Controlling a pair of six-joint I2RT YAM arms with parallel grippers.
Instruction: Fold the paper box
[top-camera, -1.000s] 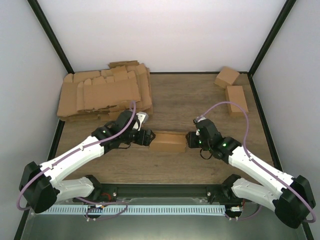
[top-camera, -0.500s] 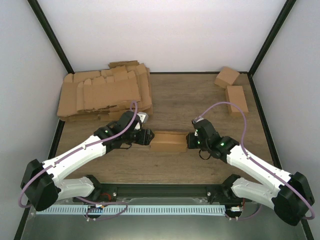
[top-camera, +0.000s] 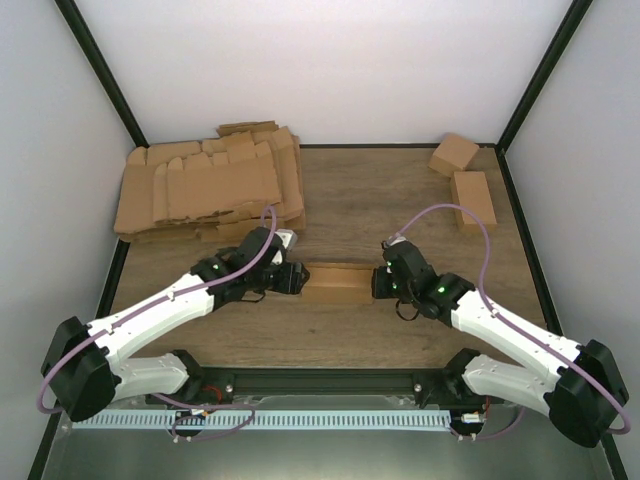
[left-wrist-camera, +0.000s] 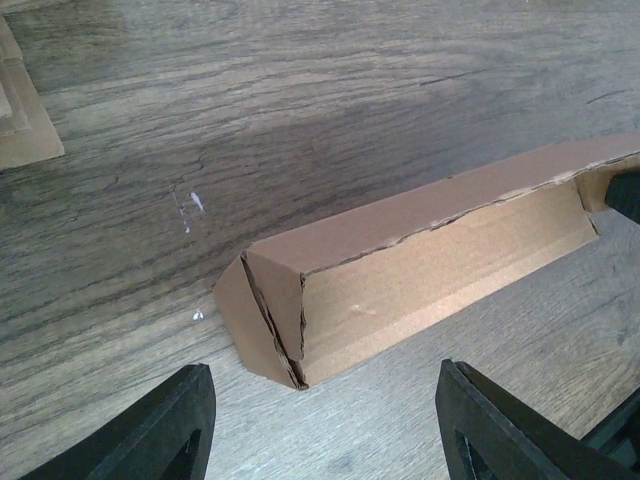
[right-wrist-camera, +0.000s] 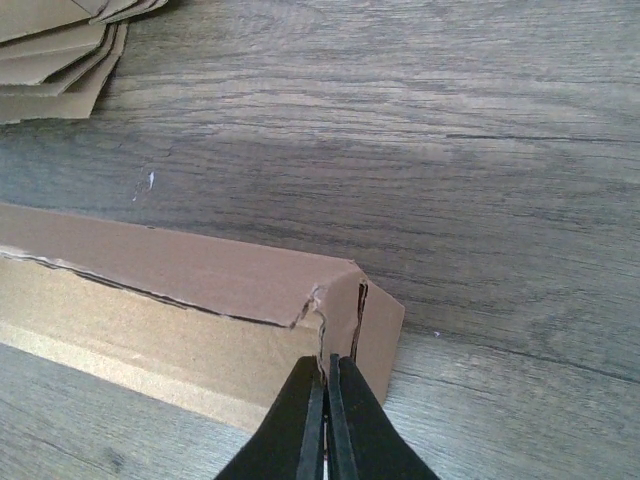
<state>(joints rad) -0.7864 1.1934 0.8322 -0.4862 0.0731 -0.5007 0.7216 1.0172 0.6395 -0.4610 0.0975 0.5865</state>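
The paper box (top-camera: 335, 283) lies on the wooden table between the arms, folded into a small oblong shape. In the left wrist view its left end (left-wrist-camera: 270, 310) shows flaps closed with a narrow slit between them. My left gripper (top-camera: 290, 278) is open just off that end, its jaws (left-wrist-camera: 322, 400) wide apart on either side and touching nothing. My right gripper (top-camera: 378, 283) is at the box's right end. In the right wrist view it (right-wrist-camera: 326, 375) is shut, pinching the torn edge of the box's end flap (right-wrist-camera: 345, 310).
A big pile of flat cardboard blanks (top-camera: 205, 185) fills the back left; its corner shows in the right wrist view (right-wrist-camera: 50, 50). Two small folded boxes (top-camera: 454, 153) (top-camera: 473, 197) sit at the back right. Black frame posts and white walls bound the table.
Both grippers have crept slightly closer to the box's ends. The box itself has hardly moved.
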